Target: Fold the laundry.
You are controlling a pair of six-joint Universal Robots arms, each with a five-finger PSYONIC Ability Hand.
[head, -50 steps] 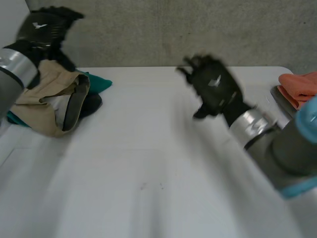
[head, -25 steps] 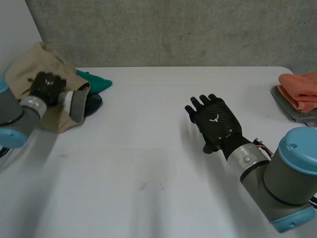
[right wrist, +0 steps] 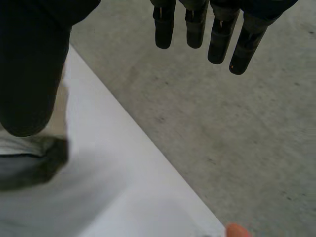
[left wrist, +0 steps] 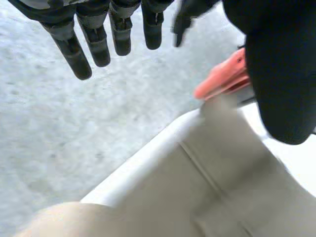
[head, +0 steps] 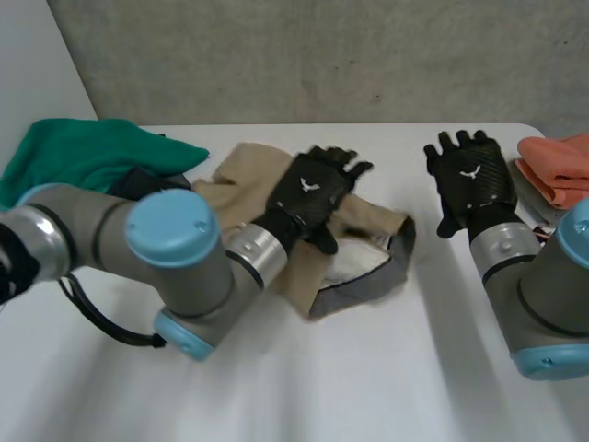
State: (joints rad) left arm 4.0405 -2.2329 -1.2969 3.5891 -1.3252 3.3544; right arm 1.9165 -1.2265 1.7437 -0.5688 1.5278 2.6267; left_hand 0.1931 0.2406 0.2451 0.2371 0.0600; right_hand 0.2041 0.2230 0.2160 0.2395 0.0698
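A concrete wall backs the white tabletop. A tan garment lies near its middle, not far from a green cloth. The garment is bunched, with its grey waistband turned out and pale lining showing. The left hand is over it, fingers straight and gripping nothing. The right hand hangs beside it, also straight-fingered and empty. The step looks like spreading, so each hand should probably pinch an opposite waistband end and draw the cloth flat before any fold.

Bright, diffuse overhead light evenly covers the white table, with soft shade beneath the tan garment.
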